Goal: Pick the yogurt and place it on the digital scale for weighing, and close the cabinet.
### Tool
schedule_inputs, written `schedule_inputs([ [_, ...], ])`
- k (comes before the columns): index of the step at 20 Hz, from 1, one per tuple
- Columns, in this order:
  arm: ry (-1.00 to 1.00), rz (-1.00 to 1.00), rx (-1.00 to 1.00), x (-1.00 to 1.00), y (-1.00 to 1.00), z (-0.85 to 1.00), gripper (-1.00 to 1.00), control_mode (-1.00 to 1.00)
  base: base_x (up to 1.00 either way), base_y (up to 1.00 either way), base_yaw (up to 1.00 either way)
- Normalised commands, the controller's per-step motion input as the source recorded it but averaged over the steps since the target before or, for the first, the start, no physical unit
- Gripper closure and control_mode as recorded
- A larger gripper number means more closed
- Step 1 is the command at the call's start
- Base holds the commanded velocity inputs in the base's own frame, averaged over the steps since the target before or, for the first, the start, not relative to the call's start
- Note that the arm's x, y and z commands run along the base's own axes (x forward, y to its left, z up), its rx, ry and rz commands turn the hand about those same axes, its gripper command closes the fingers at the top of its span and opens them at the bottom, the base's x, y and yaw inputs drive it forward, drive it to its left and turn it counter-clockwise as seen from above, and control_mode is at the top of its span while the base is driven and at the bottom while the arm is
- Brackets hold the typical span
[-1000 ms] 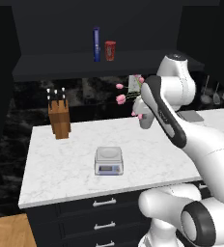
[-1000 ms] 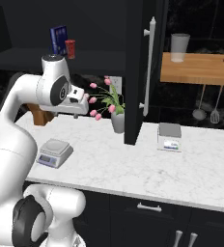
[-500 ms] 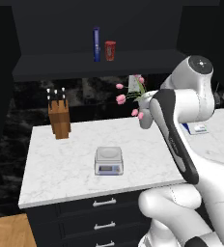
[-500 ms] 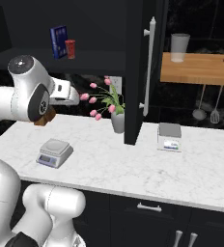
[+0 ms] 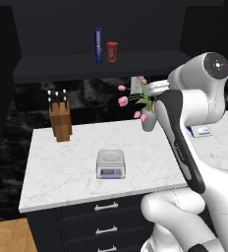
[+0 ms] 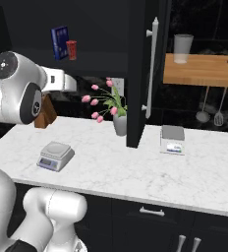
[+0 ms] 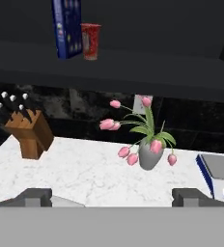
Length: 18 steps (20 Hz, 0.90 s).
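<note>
Now: pincer (image 7: 111, 195) spread, empty | yogurt (image 7: 90, 41) on cabinet (image 6: 135, 74) shelf | digital scale (image 5: 110, 163) bare

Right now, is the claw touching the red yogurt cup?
Apart. In the hand view the claw sits low over the counter, while the yogurt stands far off on the cabinet shelf beside the blue box.

Kitchen: marble counter (image 5: 67, 172), knife block (image 5: 60, 121), hanging utensils (image 6: 218, 118), dark drawers (image 5: 103, 221).
</note>
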Motion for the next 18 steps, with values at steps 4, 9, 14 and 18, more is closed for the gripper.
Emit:
schedule_inputs([
  [4,-0.19,0.0,0.0,0.0,0.0,0.52,-1.0,-1.0,0.0,0.0,0.0],
  [9,-0.08,0.0,0.0,0.05,0.0,0.37,-1.0,-1.0,0.0,0.0,0.0],
  [14,-0.12,0.0,0.0,0.12,0.0,0.35,-1.0,-1.0,0.0,0.0,0.0],
  [18,-0.15,0.0,0.0,0.07,0.0,0.38,-1.0,-1.0,0.0,0.0,0.0],
])
